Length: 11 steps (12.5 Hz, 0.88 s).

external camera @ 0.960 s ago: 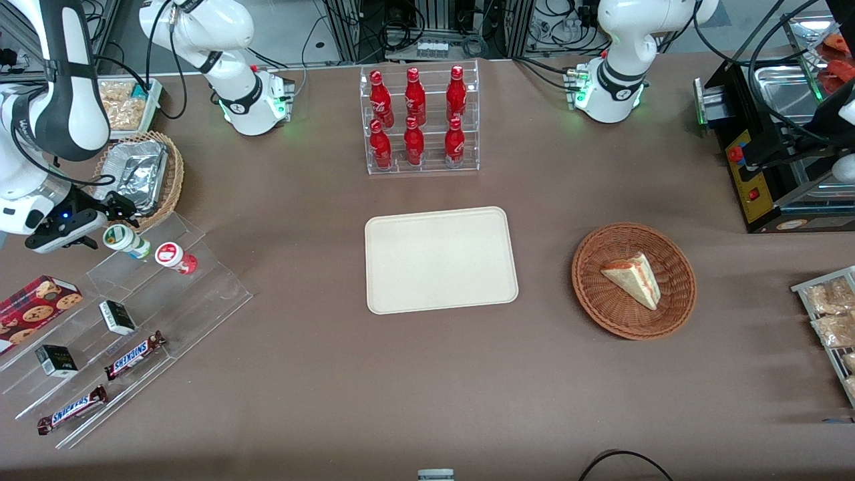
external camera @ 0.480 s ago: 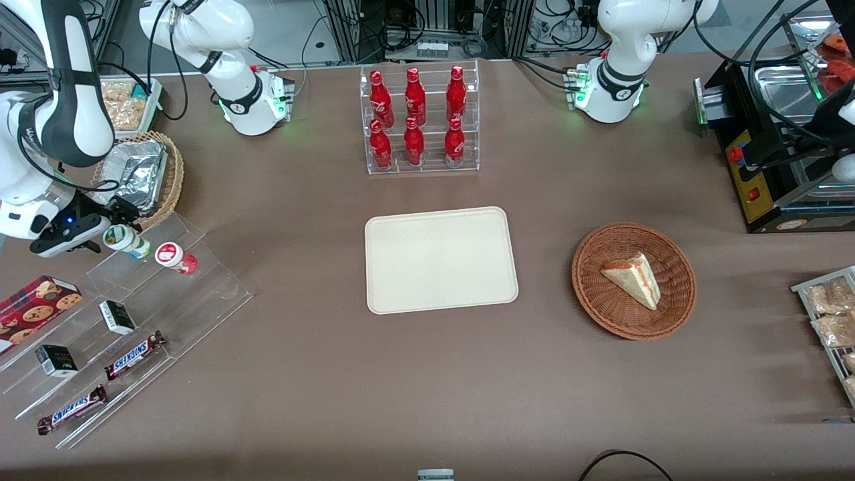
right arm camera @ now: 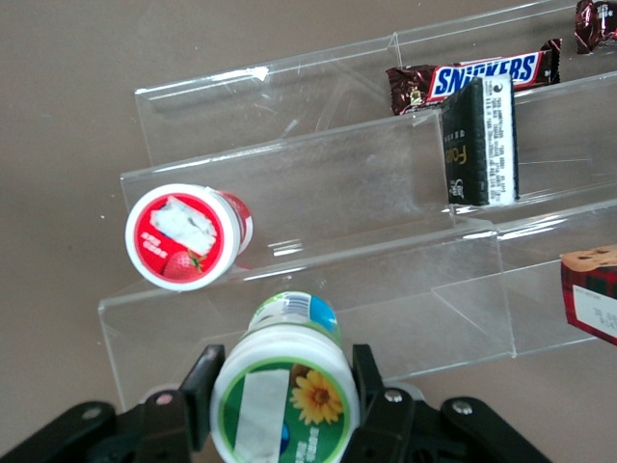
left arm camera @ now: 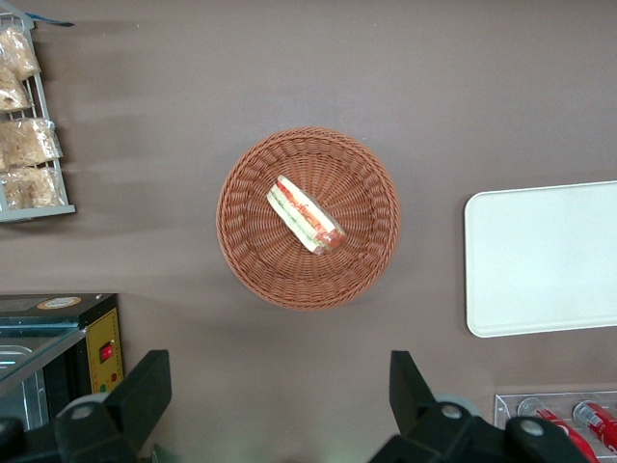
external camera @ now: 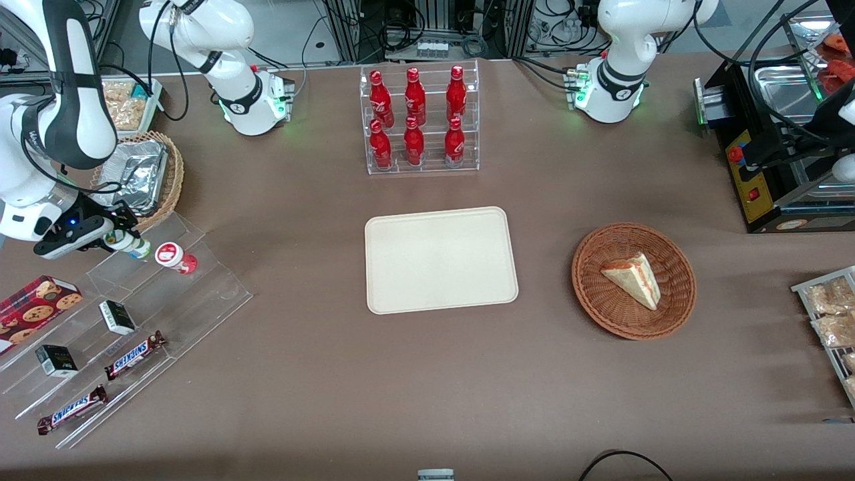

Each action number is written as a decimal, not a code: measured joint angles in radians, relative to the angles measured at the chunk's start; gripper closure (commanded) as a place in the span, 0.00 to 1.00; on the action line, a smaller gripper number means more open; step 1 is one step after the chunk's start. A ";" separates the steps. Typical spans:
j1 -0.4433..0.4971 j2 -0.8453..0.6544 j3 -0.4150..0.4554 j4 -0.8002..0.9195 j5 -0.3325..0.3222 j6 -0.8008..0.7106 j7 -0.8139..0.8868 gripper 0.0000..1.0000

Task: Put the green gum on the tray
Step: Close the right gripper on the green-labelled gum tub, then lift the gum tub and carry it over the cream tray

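The green gum [external camera: 136, 248] lies tilted on the top step of a clear acrylic stand [external camera: 207, 287], toward the working arm's end of the table. Its white lid with a sunflower mark [right arm camera: 284, 410] faces the wrist camera. My right gripper [external camera: 121, 238] is closing on it, with one black finger [right arm camera: 205, 371] at each side of the lid. A red-lidded canister [external camera: 175, 257] lies near the gum, one step lower. The cream tray [external camera: 441, 259] sits bare at the table's middle, well away from the gripper.
Lower steps of the stand hold black boxes [external camera: 117, 316] and Snickers bars [external camera: 135, 355]. A cookie box [external camera: 37, 300] lies beside it. A wicker basket with a foil tray [external camera: 143, 175] is close to the arm. A cola rack [external camera: 421, 120] and sandwich basket [external camera: 633, 280] flank the tray.
My gripper has come down a little over the green gum and begun to close. The gum itself has barely moved.
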 measured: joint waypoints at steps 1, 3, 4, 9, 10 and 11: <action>0.002 0.000 0.000 0.001 0.006 -0.005 0.000 1.00; 0.009 -0.002 0.006 0.027 0.013 -0.059 0.006 1.00; 0.015 -0.004 0.011 0.061 0.014 -0.114 0.013 1.00; 0.050 -0.032 0.072 0.257 0.017 -0.404 0.094 1.00; 0.051 -0.037 0.096 0.282 0.017 -0.446 0.125 1.00; 0.051 -0.041 0.124 0.301 0.017 -0.477 0.163 1.00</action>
